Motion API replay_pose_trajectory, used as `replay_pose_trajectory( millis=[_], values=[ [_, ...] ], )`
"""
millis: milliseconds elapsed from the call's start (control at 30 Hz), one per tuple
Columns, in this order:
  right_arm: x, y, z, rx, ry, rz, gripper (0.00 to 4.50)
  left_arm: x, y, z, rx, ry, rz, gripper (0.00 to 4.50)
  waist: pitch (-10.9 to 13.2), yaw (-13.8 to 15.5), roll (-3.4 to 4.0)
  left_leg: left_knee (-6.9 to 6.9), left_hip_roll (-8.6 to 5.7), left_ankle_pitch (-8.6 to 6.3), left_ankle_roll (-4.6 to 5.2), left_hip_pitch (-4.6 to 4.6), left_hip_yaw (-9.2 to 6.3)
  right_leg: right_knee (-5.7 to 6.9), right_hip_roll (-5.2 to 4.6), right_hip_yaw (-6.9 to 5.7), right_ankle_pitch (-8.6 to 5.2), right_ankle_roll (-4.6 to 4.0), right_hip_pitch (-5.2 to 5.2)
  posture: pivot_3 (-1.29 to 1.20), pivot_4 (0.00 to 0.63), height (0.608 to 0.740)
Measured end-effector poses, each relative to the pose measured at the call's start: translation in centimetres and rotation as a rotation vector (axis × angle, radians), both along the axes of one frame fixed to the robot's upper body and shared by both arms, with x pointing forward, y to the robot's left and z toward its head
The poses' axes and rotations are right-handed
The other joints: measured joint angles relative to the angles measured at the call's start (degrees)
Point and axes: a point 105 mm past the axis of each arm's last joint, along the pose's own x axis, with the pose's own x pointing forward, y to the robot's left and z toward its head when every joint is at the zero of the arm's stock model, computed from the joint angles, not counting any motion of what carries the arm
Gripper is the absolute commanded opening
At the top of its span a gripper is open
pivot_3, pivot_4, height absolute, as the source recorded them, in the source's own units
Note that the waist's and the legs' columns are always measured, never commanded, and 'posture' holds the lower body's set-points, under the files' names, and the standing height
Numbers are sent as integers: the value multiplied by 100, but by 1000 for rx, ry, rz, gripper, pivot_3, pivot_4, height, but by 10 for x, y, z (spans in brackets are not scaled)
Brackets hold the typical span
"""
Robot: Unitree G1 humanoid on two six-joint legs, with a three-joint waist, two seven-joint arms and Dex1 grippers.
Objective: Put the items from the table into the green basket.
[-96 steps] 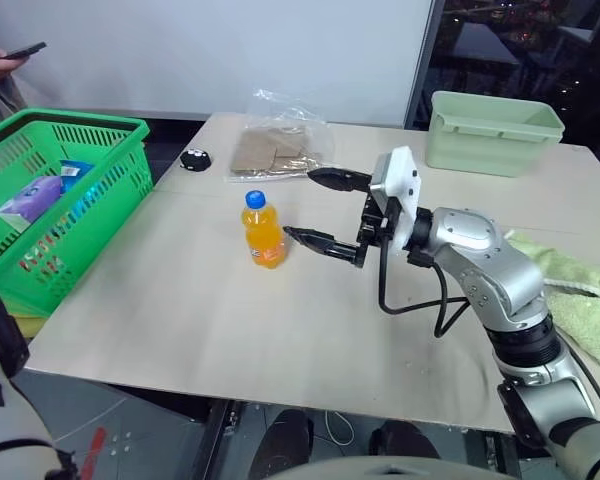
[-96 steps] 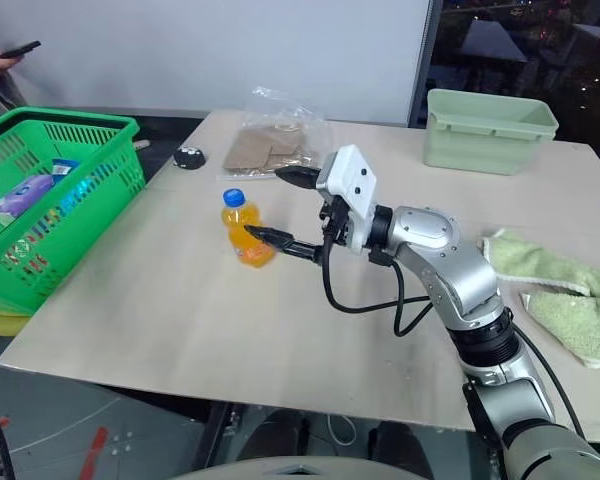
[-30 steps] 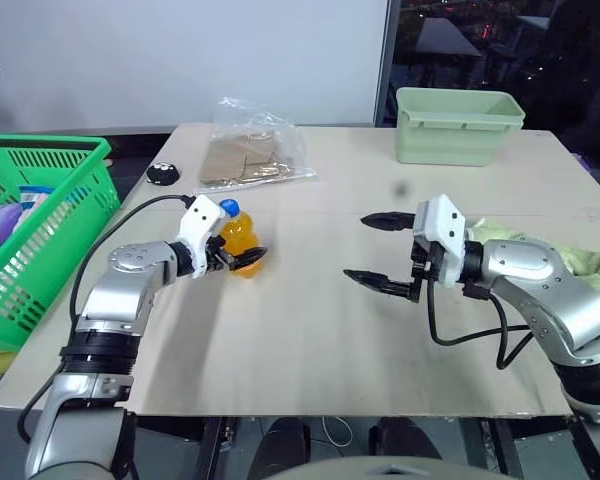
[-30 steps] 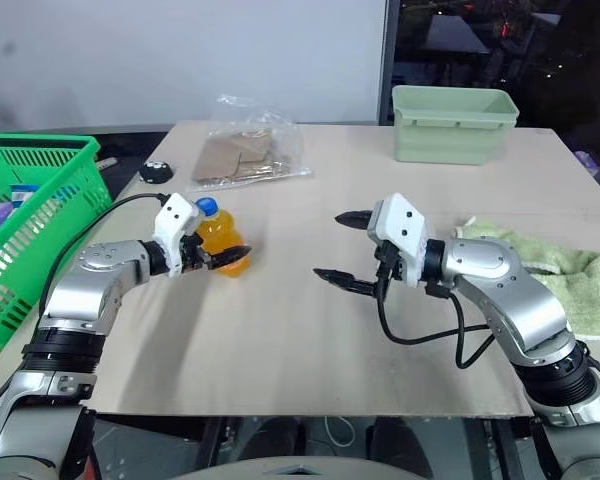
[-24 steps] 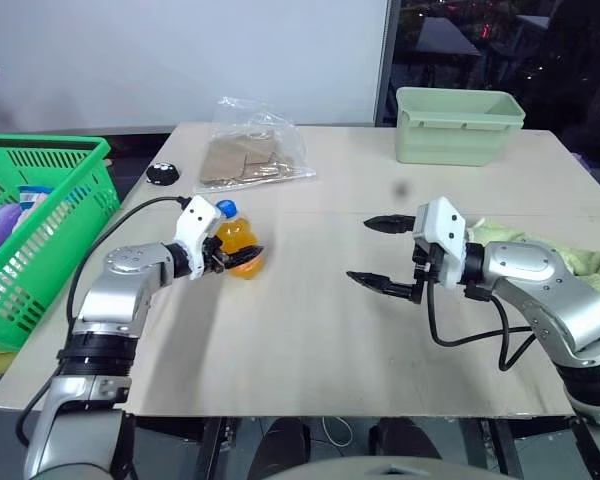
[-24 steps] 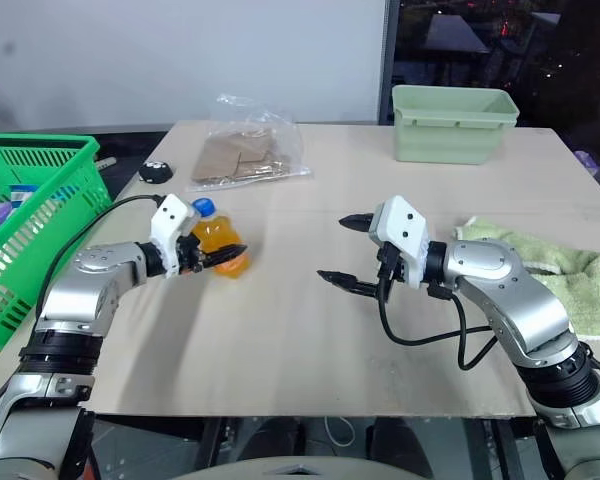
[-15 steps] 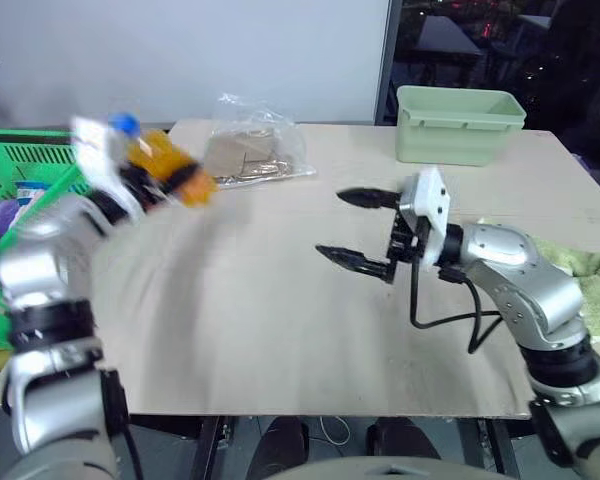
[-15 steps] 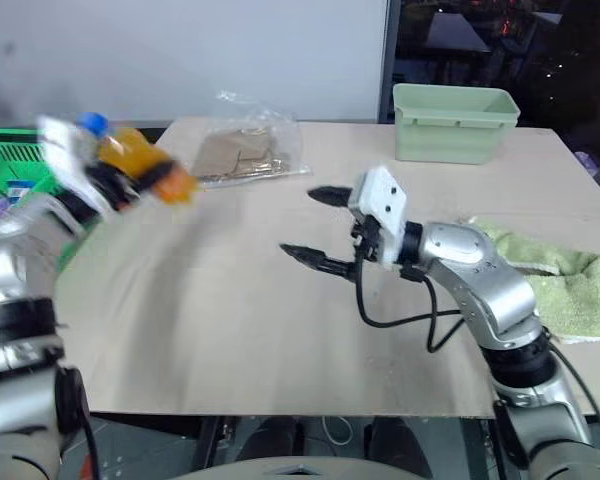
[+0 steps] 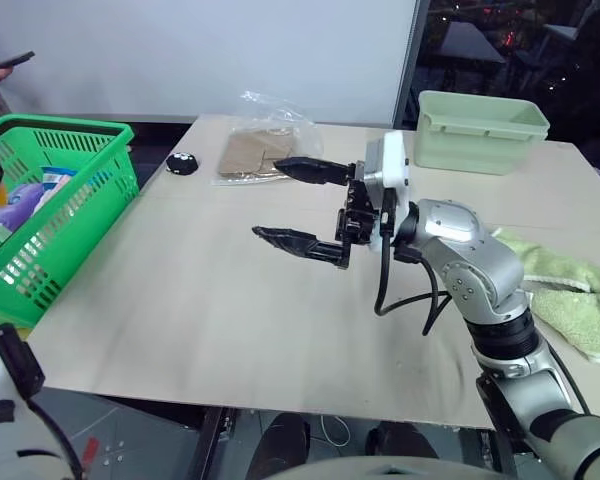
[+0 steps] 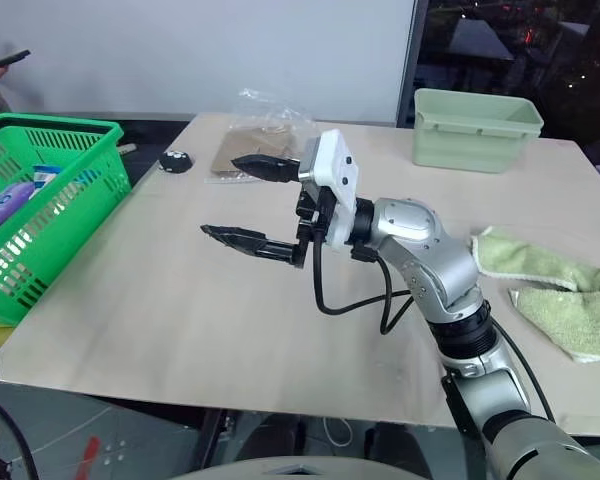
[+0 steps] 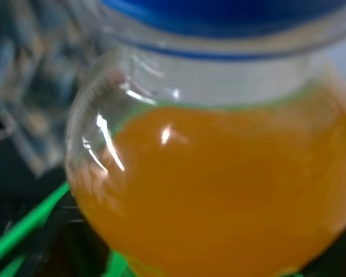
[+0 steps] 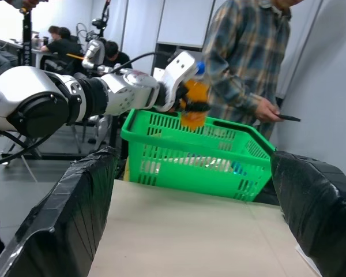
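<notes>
Orange-drink bottle (image 12: 191, 111), on the table (image 9: 230, 320) a second ago, now sits at the left gripper (image 12: 195, 106) above the green basket (image 12: 190, 167), fingers opening, release under way; right gripper (image 9: 270, 198) spread wide, empty.

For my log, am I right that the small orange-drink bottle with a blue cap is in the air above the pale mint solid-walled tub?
Not quite: the bottle is in the air above the bright green slotted plastic basket, not the mint tub; the right wrist view shows it.
</notes>
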Motion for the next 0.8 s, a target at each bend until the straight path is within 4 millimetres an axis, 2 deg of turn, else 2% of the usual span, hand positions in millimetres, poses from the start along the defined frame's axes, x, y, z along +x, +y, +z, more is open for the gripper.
replay_pose_trajectory(
  millis=[167, 267, 367, 400, 433, 467, 567, 667, 733, 800],
  values=[
    [4, -8, -10, -32, 21, -30, 4500, 2, -6, 6, -48, -82, -74, 4437, -4, 23, -6, 1, -1, 11, -18, 2, 1, 0, -5, -3, 0, -1, 2, 107, 0, 740],
    [6, -13, -13, -62, 11, -49, 4500, 21, -35, 10, -64, -137, -244, 4437, -5, 40, -7, 0, 2, 17, -28, 2, -2, 4, -6, -9, 1, -2, 4, 111, 0, 740],
    [6, -17, -15, -79, 4, -59, 4500, 41, -83, 8, -82, -162, -480, 4437, -11, 26, -14, 0, 1, 17, -28, 1, 1, 2, -11, -3, 2, -4, 10, 115, 0, 740],
    [8, -23, -17, -91, 6, -84, 4500, 46, -121, -2, -103, -139, -625, 4437, -21, -5, -26, -1, -3, 17, -28, 1, 3, 1, -19, 1, 3, -4, 10, 115, 0, 740],
    [9, -25, -18, -93, 9, -95, 4500, 48, -130, -5, -111, -132, -658, 4437, -24, -12, -28, -2, -5, 16, -27, 1, 4, 4, -23, 3, 3, -4, 10, 115, 0, 740],
    [13, -30, -22, -103, 15, -125, 4500, 48, -149, -12, -134, -133, -722, 4437, -25, -19, -26, -4, -6, 16, -27, 1, 6, 0, -26, 5, 3, -4, 9, 115, 0, 740],
    [31, -60, -41, -144, 73, -309, 4500, 37, -229, -40, -192, -71, -967, 4437, -26, -25, -28, -5, -8, 14, -23, -4, 8, 1, -32, 8, 3, -4, 4, 82, 0, 740],
    [46, -95, -62, -197, 132, -530, 4500, 20, -285, -50, -239, -24, -1120, 4437, -23, -39, -20, -5, -5, 14, -22, -5, 12, 7, -21, 18, 2, -5, -3, 56, 0, 740],
    [43, -119, -76, -242, 159, -627, 4500, 4, -308, -54, -215, 16, -1194, 4437, -29, -42, 1, -9, -5, 13, -21, 3, 20, 2, -20, 28, 1, -5, 2, 34, 0, 740],
    [39, -137, -87, -268, 191, -699, 4500, -7, -317, -66, -232, 64, -1213, 4437, -32, -65, 33, -9, -5, 9, -14, 15, 41, 1, -18, 48, 0, -5, 5, 9, 0, 740]
  ],
)
